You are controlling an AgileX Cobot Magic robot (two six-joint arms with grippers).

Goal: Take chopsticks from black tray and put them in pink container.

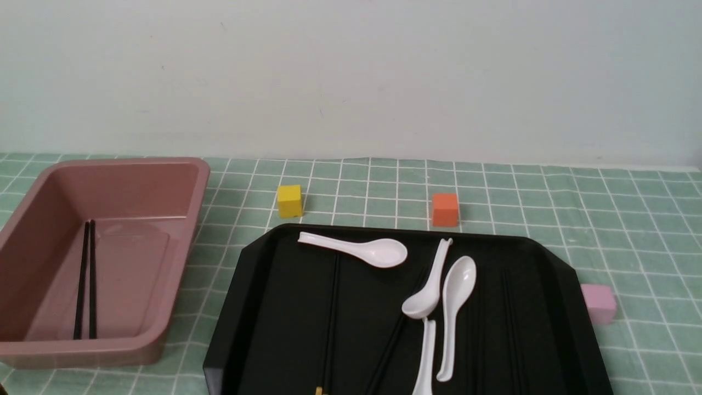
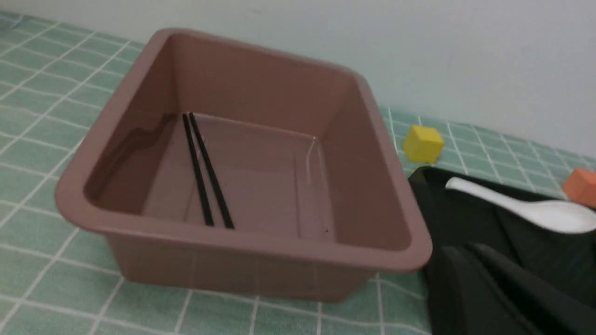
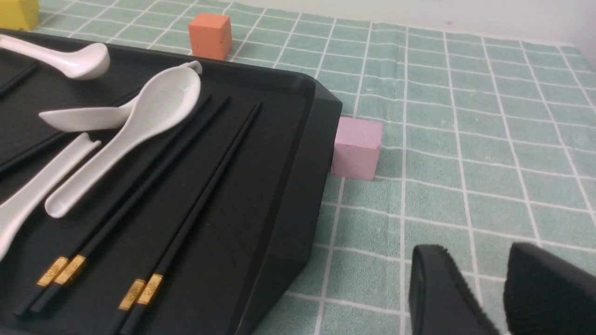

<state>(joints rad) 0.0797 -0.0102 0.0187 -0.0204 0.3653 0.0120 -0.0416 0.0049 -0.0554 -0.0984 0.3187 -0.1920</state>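
A worktop covered with a green checked cloth stands before a pale wall. On the robot's left sits the pink tub, and two black chopsticks lie side by side on its floor, near its left wall; the left wrist view shows them flat and almost touching each other. To the right of the tub, close to it, lies the black tray. On the tray lie four white spoons, two of them crossing near the middle. More chopsticks rest on the tray in the right wrist view: two pairs with gold bands, lying parallel between the spoons and the tray's right rim. A yellow cube and an orange cube stand beyond the tray's far edge. A pale pink cube stands just beside the tray's right rim. The left gripper shows as dark fingers over the tray's corner; its jaws are shut. The right gripper hangs over bare cloth right of the tray, jaws parted and empty.
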